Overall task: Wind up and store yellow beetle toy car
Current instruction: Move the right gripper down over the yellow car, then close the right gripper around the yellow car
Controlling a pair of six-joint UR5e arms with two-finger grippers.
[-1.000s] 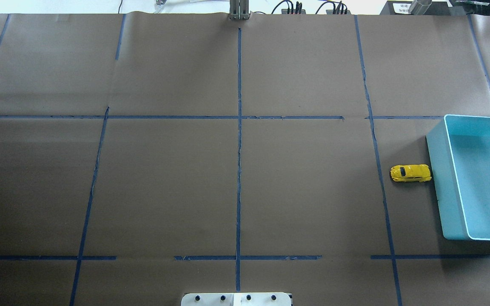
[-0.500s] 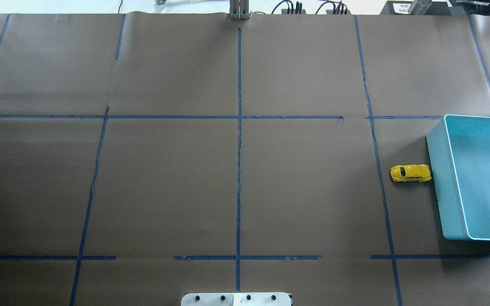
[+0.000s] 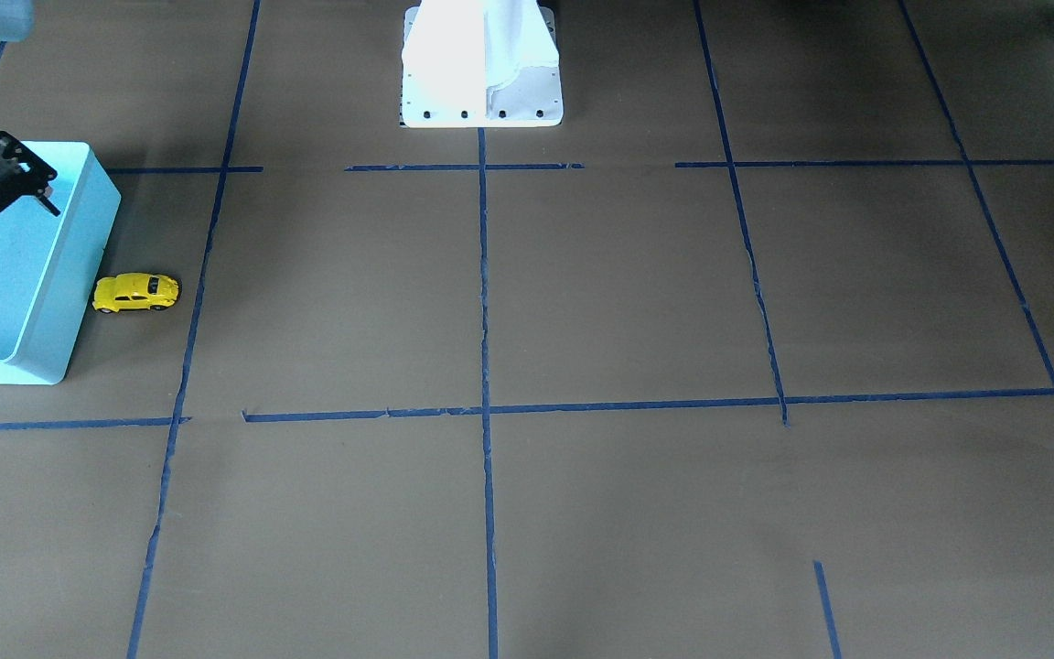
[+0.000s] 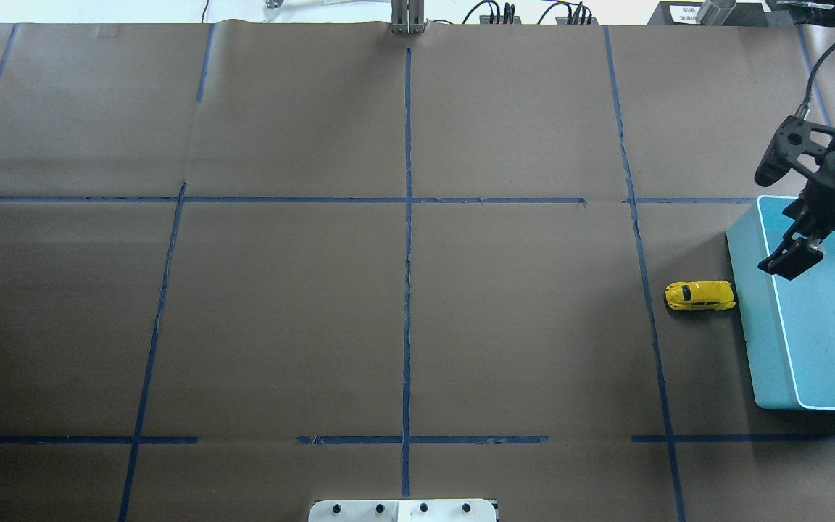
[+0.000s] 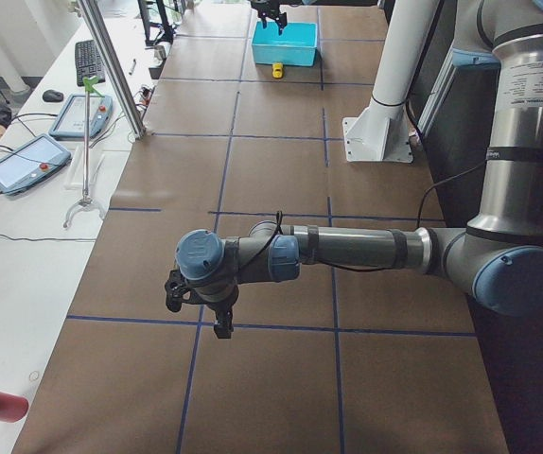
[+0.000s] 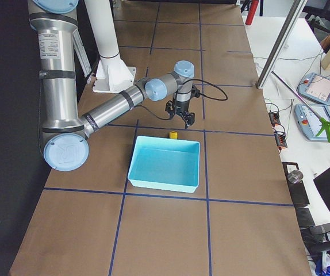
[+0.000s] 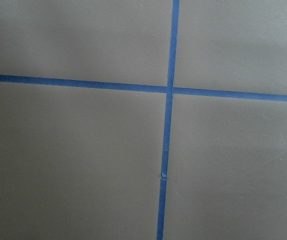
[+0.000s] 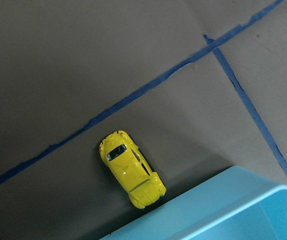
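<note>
The yellow beetle toy car (image 4: 700,296) stands on its wheels on the brown table, its tail almost against the left wall of the light blue bin (image 4: 751,312). It also shows as the car (image 3: 135,293) beside the bin (image 3: 79,265) from the front, and from the right wrist as the car (image 8: 132,169) by the bin's rim (image 8: 223,205). My right gripper (image 4: 791,257) hangs above the bin's rim, a little beyond the car, open and holding nothing. My left gripper (image 5: 205,307) hovers well above bare table at the far left; it is open.
Blue tape lines (image 4: 407,254) divide the brown paper cover into squares. The white robot base plate (image 4: 403,510) sits at the near middle edge. The bin (image 6: 165,181) holds nothing. Cables and plugs (image 4: 533,13) lie along the far edge.
My right arm has come into the overhead view from the right and its gripper now hangs over the bin's rim. The car and the bin have not moved.
</note>
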